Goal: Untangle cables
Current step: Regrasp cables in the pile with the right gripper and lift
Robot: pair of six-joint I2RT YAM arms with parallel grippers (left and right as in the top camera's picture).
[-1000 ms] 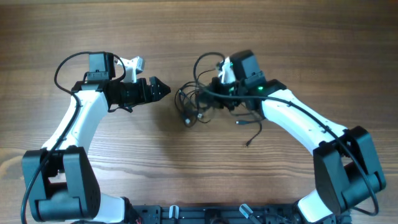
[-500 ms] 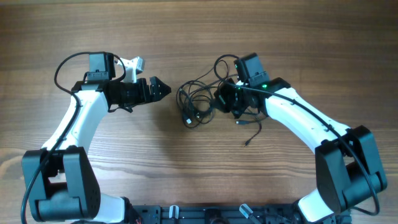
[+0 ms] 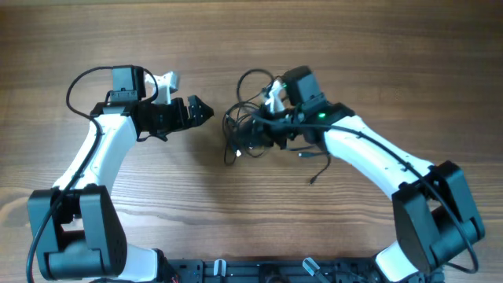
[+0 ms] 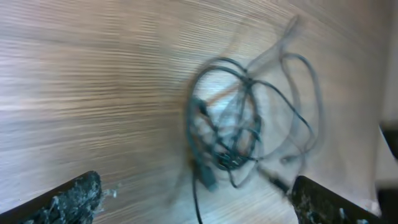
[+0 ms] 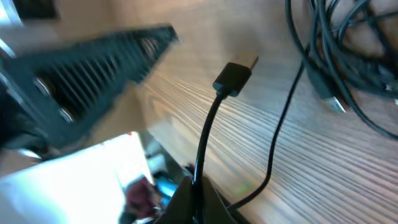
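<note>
The cables (image 3: 241, 126) lie in a loose black tangle on the wooden table, between the two arms. In the left wrist view the cables (image 4: 242, 124) sit just ahead of my left gripper (image 4: 196, 205), blurred and spread in loops. My left gripper (image 3: 206, 110) is open, a short way left of the tangle and holding nothing. At the tangle's right side, my right gripper (image 3: 259, 132) is shut on one cable. In the right wrist view the right gripper (image 5: 198, 183) pinches a black cord whose plug (image 5: 235, 74) sticks out ahead of it.
A loose cable end (image 3: 314, 169) trails toward the table's front, right of the tangle. The left arm's black ribbed finger (image 5: 99, 56) shows blurred in the right wrist view, close to the held plug. Bare wood surrounds the tangle.
My right gripper swung right, then back left, keeping its hold on the cord, and the tangle's loops shifted with it. The left gripper's jaws opened slightly wider while the arm stayed in place.
</note>
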